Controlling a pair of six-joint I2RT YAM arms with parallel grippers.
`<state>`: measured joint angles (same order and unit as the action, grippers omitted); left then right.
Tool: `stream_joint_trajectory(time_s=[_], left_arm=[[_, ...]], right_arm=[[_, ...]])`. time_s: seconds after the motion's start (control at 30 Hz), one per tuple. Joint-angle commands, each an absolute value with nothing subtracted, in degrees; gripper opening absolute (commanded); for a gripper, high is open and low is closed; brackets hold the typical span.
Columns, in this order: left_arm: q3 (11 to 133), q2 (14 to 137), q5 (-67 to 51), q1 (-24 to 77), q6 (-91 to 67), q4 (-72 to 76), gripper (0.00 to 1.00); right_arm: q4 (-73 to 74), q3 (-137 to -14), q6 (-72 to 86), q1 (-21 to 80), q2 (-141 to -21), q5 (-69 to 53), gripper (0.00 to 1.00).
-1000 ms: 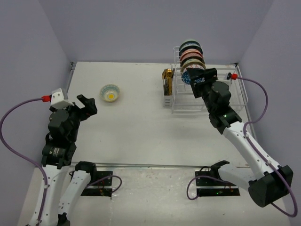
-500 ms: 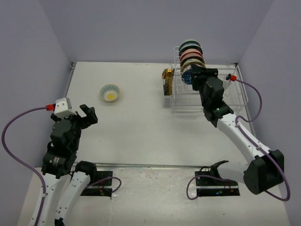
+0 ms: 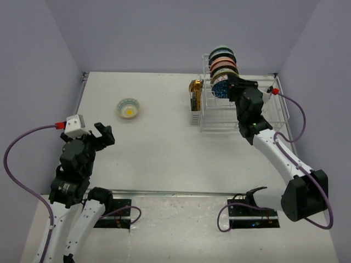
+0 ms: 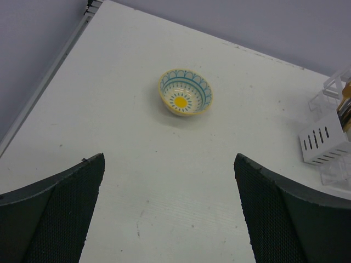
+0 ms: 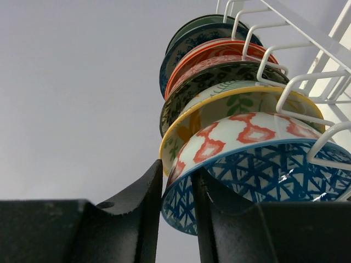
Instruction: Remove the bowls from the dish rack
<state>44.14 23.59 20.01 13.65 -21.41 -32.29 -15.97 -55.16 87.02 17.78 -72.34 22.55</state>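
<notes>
Several bowls (image 3: 223,63) stand on edge in the slots of the white wire dish rack (image 3: 274,118). In the right wrist view the front bowl (image 5: 263,164), blue lattice inside and red-and-white outside, sits under the rack's wires (image 5: 307,28). My right gripper (image 5: 176,167) is shut on its lower rim, one finger outside, one inside. From above, that gripper (image 3: 230,87) is at the rack's front left. A cream bowl with teal arcs and a yellow centre (image 3: 128,107) rests upright on the table. My left gripper (image 3: 101,131) hangs open short of it, the bowl (image 4: 185,99) ahead of the empty gripper (image 4: 169,164).
Gold cutlery stands in a white slotted holder (image 3: 196,116) against the rack's left side; the holder (image 4: 324,146) shows at the right edge of the left wrist view. Walls close the table on three sides.
My right gripper moved forward to the front bowl and closed from wide open onto its rim. The left arm drew back slightly toward its base, still open.
</notes>
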Motion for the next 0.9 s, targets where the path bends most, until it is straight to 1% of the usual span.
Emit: stream_joint_trajectory(time_s=[0.0, 0.03, 0.1, 0.13, 0.17, 0.27, 0.33, 0.37, 0.47, 0.87], left_arm=[[43.9, 23.6, 20.1, 14.0, -20.0, -30.8, 1.00], [43.8, 23.6, 19.8, 14.0, -19.9, -30.8, 1.00], [43.5, 23.6, 18.7, 14.0, -19.6, -30.4, 1.00], [43.6, 23.7, 18.6, 14.0, -19.4, -30.4, 1.00], [43.5, 23.8, 18.6, 14.0, -19.5, -30.4, 1.00], [43.5, 23.6, 18.8, 14.0, -19.6, -30.3, 1.00], [43.5, 23.6, 18.8, 14.0, -19.6, -30.3, 1.00], [43.5, 23.7, 18.8, 14.0, -19.6, -30.3, 1.00], [43.4, 23.7, 18.7, 14.0, -19.6, -30.2, 1.00], [43.3, 22.0, 19.5, 14.0, -19.7, -30.2, 1.00]], right_arm=[[-18.2, -54.4, 89.5, 17.4, -72.5, 22.2, 0.28], [-18.3, -54.1, 89.8, 17.4, -72.1, 22.1, 0.28], [-18.7, -53.3, 90.3, 17.4, -71.5, 22.2, 0.25], [-18.9, -53.0, 90.4, 17.4, -71.0, 22.5, 0.17], [-19.2, -52.5, 90.5, 17.4, -70.8, 22.7, 0.14], [-19.9, -51.4, 91.1, 17.4, -69.5, 22.9, 0.10], [-20.4, -51.1, 91.5, 17.4, -68.6, 22.8, 0.09], [-20.7, -50.8, 91.6, 17.4, -68.4, 22.6, 0.04], [-21.4, -50.3, 92.3, 17.4, -67.0, 22.5, 0.00], [-25.6, -51.9, 88.3, 17.3, -63.9, 19.6, 0.00]])
